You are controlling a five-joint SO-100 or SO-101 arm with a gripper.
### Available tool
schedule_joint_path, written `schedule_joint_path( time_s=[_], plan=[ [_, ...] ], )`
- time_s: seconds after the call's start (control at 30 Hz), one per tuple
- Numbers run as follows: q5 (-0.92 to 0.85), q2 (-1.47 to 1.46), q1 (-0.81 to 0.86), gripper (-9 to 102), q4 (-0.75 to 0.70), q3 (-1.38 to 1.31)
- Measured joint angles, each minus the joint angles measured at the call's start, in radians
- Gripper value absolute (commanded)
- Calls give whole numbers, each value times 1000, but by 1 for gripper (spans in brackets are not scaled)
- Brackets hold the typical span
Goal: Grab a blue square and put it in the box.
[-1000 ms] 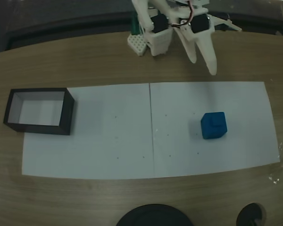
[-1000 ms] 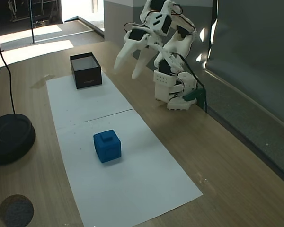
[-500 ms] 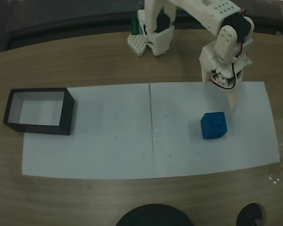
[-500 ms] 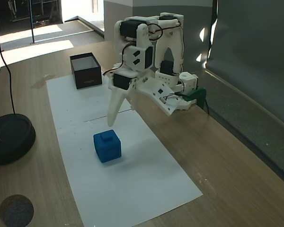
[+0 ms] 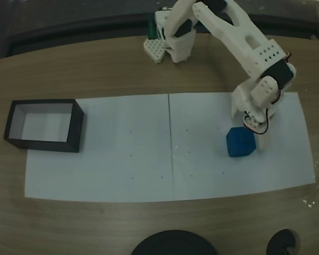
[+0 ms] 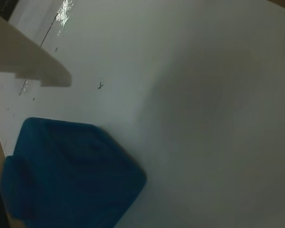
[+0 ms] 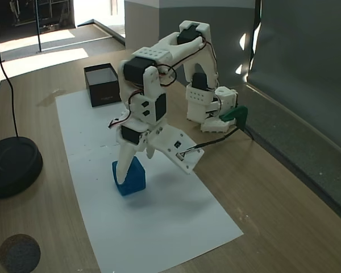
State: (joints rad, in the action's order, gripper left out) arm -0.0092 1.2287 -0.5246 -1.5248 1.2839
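Looking down through a fixed view, I have the white two-finger gripper (image 5: pixel 251 139) lowered right over the small solid blue cube (image 5: pixel 238 143), which sits on the white paper sheet (image 5: pixel 122 159) toward the right end of the wooden table (image 5: pixel 95 69). The shallow black-walled box with its pale inside (image 5: pixel 15 114) is well apart, at the sheet's left end.

In a fixed view from the side, one pale finger (image 7: pixel 124 166) reaches down the near face of the cube (image 7: pixel 136 177). From the wrist camera I see a finger (image 6: pixel 31 61) off to one side of the cube (image 6: pixel 71 171), with paper between them, so I judge the jaws parted and gripping nothing yet.

The cube looks rigid and light, probably printed plastic, so it should neither give under pressure nor weigh much. Its smooth flat sides could slip if I pinch near an edge, or twist if I catch it corner to corner. I would close squarely on two opposite faces, low around the middle, and ignore any raised knob on top, too small to trust.
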Motion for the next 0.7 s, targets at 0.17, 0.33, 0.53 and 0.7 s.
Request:
schedule_joint_path(
  time_s=[0.17,0.33,0.53,0.7],
  plan=[
    [-21,-34,29,42,48,0],
    [-52,-35,55,38,71,0],
    [-51,-35,54,17,81,-2],
    [-51,-34,54,12,81,-15]
  ],
)
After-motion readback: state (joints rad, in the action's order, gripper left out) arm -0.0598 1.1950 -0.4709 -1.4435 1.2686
